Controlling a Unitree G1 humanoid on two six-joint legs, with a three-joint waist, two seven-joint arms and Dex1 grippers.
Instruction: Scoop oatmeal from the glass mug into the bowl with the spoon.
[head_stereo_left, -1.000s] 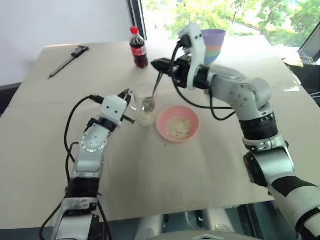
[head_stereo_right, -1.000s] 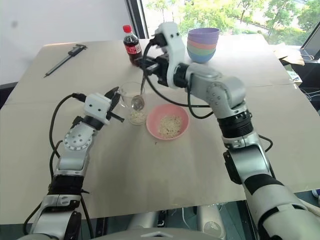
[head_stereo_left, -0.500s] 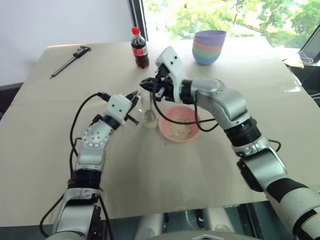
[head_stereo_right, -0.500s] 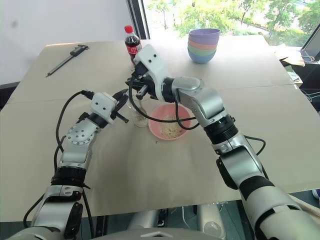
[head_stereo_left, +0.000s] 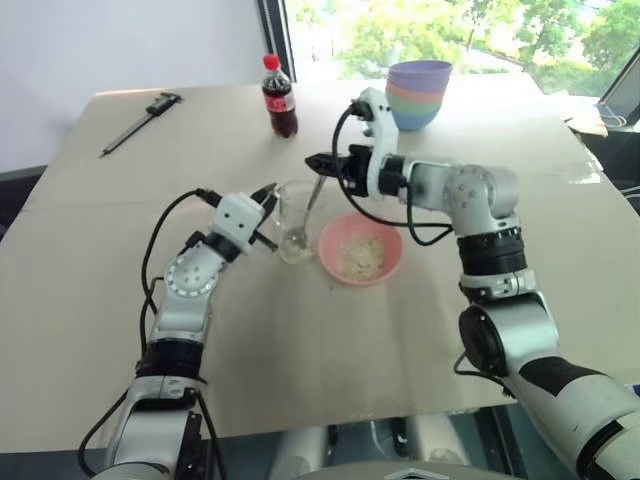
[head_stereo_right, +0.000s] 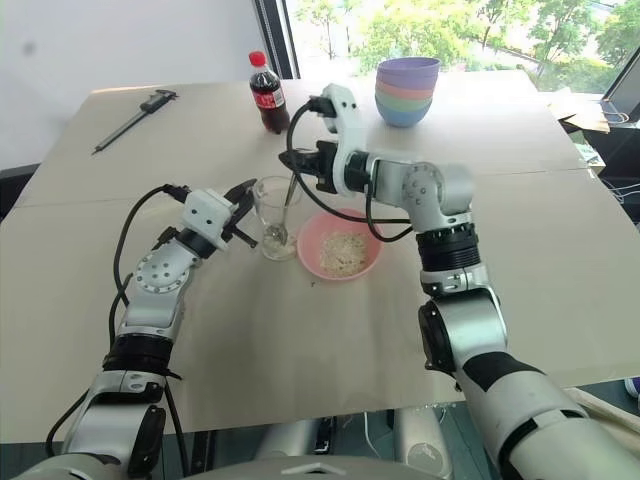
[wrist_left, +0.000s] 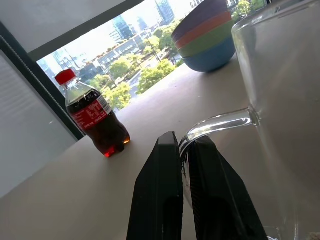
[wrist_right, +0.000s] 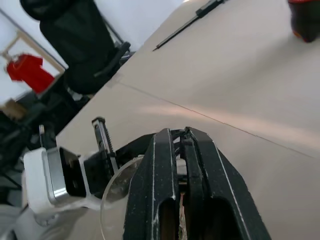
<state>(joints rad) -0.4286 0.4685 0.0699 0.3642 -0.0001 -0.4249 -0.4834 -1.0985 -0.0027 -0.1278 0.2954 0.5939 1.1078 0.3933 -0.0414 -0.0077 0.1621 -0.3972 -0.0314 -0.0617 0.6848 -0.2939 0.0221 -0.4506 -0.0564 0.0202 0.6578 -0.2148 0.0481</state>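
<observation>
The glass mug (head_stereo_left: 295, 220) stands upright left of the pink bowl (head_stereo_left: 392, 262). My left gripper (wrist_left: 182, 145) is shut on the mug's clear handle (wrist_left: 220, 122), coming in from its left. My right gripper (head_stereo_left: 316, 162) hangs just above and behind the mug's rim, shut on the handle of the spoon (head_stereo_left: 308, 203). The spoon slants down into the mug, its oval end near the bottom. A flat heap of pale oatmeal (head_stereo_left: 360, 256) lies in the bowl. A thin pale layer shows at the mug's bottom.
A cola bottle (head_stereo_left: 279, 97) stands behind the mug. A stack of coloured bowls (head_stereo_left: 418, 93) sits at the back right. A dark caliper-like tool (head_stereo_left: 138, 122) lies at the back left. Bare tabletop (head_stereo_left: 330, 350) spreads in front of the mug and bowl.
My right wrist has rolled and sunk a little, and the arm has swung back to the right. The spoon stays in the mug. The left gripper keeps its hold on the handle.
</observation>
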